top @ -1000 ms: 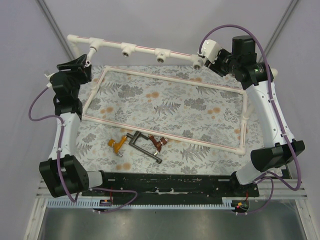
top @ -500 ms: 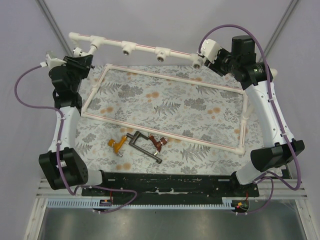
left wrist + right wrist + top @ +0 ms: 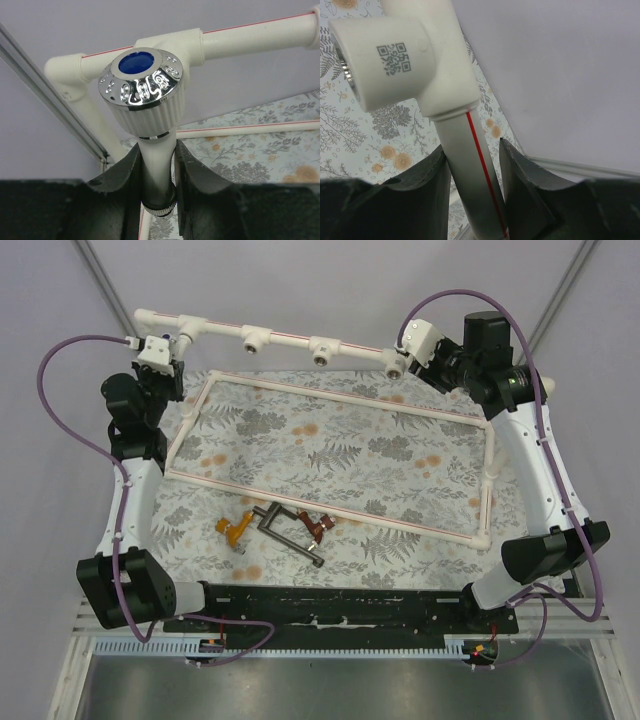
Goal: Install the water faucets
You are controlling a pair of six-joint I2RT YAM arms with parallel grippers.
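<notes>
My left gripper [image 3: 160, 358] is shut on the stem of the white faucet [image 3: 142, 90], which has a ribbed knob with a chrome top and a blue centre. It holds the faucet right in front of the leftmost tee socket [image 3: 167, 42] of the white pipe rail [image 3: 290, 337]. My right gripper [image 3: 408, 356] is shut on the rail's red-striped pipe [image 3: 465, 165], just beside the rightmost tee socket [image 3: 385, 55]. The orange-yellow faucet [image 3: 233, 530], the dark grey faucet [image 3: 287, 532] and the red-brown faucet [image 3: 318, 528] lie together on the floral mat near the front.
A white rectangular pipe frame [image 3: 330, 390] lies on the floral mat [image 3: 340, 450]. Two more tee sockets [image 3: 256, 339] sit along the middle of the rail. A grey slanted pole [image 3: 45, 85] runs close behind the rail's left elbow.
My left arm has stayed at the rail's leftmost tee with the white faucet, turning its wrist. The right arm and the loose faucets have not moved.
</notes>
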